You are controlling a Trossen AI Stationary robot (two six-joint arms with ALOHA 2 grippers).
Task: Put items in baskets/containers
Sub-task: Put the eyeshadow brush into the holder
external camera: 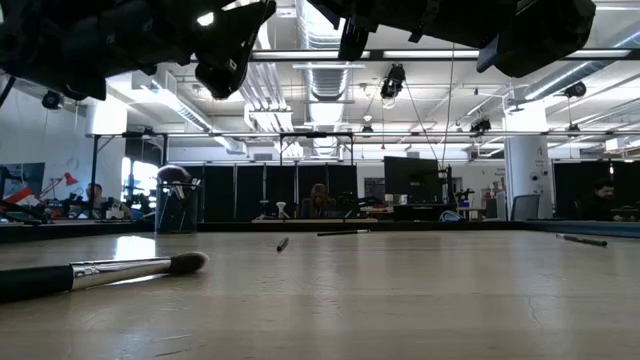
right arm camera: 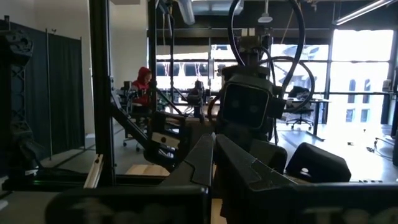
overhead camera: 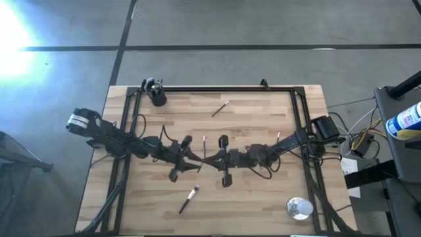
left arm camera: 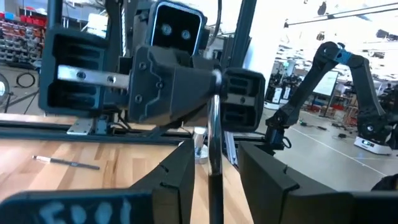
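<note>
Where the arms meet: seen from above, left gripper [overhead camera: 195,160] and right gripper [overhead camera: 212,160] face each other tip to tip at table [overhead camera: 263,191] centre; the thing between them is not readable there.
Left wrist view adds: a thin dark brush [left arm camera: 214,143] runs from the right gripper's tips down into the gap of the left fingers [left arm camera: 180,177].
Right pincer: together, clamped on the brush's far end.
Left pincer: apart, one finger on each side of the brush; no contact visible.
Right wrist view: own fingers pressed together; brush not visible, left arm's camera housing straight ahead.
Cup [overhead camera: 156,96]: table corner at 11 o'clock, well apart from both grippers.
Low view adds: cup stands upright with a rounded dark shape above its rim, too small to identify.
Fluffy brush [overhead camera: 189,199]: lying flat at 7 o'clock of the grippers; handle cut off in the low view.
Far brush [overhead camera: 220,108]: lying at 12 o'clock of the grippers.
Silver object [overhead camera: 299,208]: table corner at 5 o'clock.
Cut off: low view shows only the arms' undersides along its upper edge, no fingertips.
Pose: both arms stretched high and nearly level over the table, left from 9 o'clock, right from 3 o'clock.
</note>
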